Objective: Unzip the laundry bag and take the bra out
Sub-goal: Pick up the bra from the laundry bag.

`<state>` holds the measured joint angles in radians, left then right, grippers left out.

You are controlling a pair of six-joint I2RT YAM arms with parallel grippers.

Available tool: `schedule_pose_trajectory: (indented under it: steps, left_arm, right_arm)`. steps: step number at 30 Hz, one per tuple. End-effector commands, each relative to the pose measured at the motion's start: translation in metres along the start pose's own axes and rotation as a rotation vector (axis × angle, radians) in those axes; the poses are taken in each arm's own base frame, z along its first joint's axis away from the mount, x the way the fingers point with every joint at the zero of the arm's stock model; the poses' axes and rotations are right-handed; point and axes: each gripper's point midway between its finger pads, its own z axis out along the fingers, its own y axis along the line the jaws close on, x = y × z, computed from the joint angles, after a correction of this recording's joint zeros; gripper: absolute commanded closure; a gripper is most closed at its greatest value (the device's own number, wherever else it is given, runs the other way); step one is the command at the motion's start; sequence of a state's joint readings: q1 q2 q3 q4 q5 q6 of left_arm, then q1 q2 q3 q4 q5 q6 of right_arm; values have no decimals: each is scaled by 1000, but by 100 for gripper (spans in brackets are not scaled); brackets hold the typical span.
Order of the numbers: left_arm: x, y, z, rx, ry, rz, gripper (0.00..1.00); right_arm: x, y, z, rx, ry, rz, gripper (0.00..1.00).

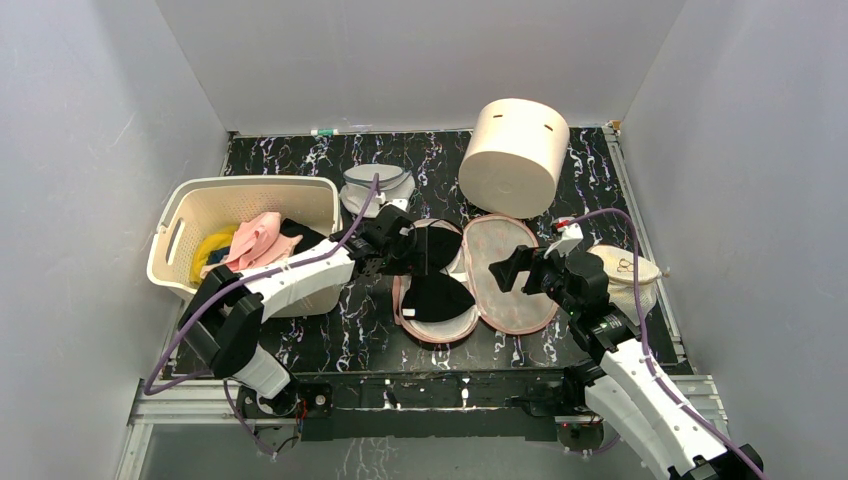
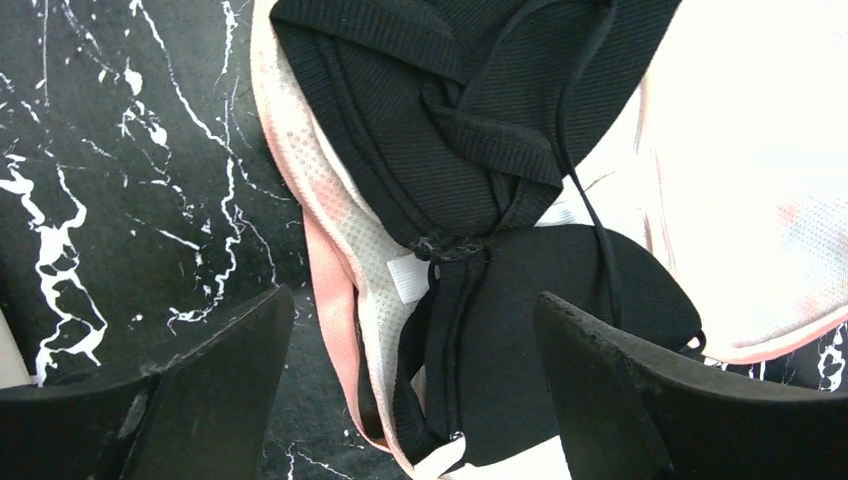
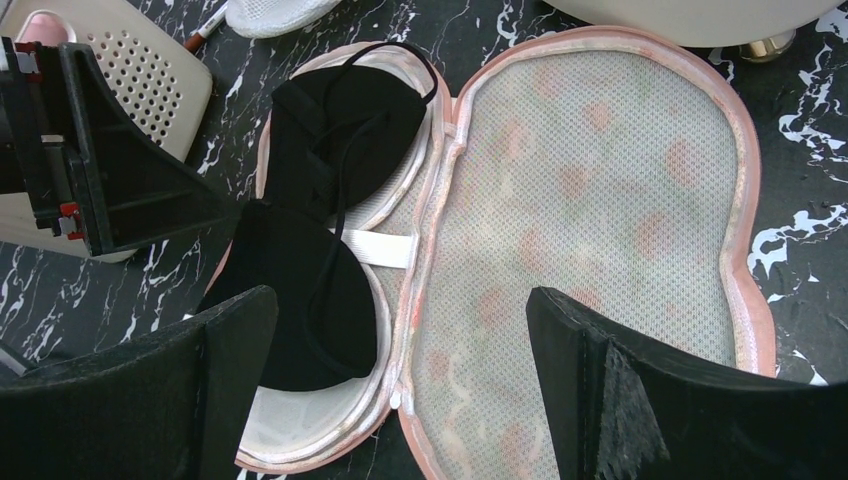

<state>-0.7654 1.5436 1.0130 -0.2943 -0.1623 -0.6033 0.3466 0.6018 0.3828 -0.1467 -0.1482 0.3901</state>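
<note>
The laundry bag (image 1: 522,312) lies unzipped and spread flat in the middle of the table (image 1: 300,150), its 2 halves side by side and joined along the inner seam, so the zipper step looks done and the step in hand is taking out the bra (image 2: 450,150). The bra is in the bag's left half, on the mesh lining, and the right half holds nothing.

The left gripper (image 1: 403,250) hangs directly over the bra with its jaws wide and nothing between them. The right gripper (image 1: 503,270) hovers over the bare right half, also wide and holding nothing.

The bag's long axis runs from the near edge toward the far wall, leaning slightly. The bra follows the same line, with 1 cup in the far lobe, 1 in the near lobe and the narrow bridge at the waist. Its thin straps loop up over the far cup.

The next move likely calls for the left gripper to drop onto the bridge or a cup edge and pinch only black fabric — not the lining or the white band (image 3: 385,248) across the waist — then lift clear
</note>
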Motion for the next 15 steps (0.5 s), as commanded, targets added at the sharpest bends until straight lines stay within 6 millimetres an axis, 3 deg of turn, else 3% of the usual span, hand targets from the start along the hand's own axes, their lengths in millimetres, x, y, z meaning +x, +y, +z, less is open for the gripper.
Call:
schedule_pose_trajectory:
  steps: [1,6,10,15]
  left_arm:
    - [-7,-7,-4,37,-19,19,15]
    - [1,-3,2,24,1,19,27]
    - [15,-21,8,129,50,8,45]
    - [31,-33,12,228,72,-21,54]
  right_arm:
    - [-20,10,0,-45,-76,-35,4]
    - [-20,9,0,-44,-77,-35,4]
    - [-20,9,0,-41,-78,-35,4]
    - [-21,9,-1,-42,-82,-35,4]
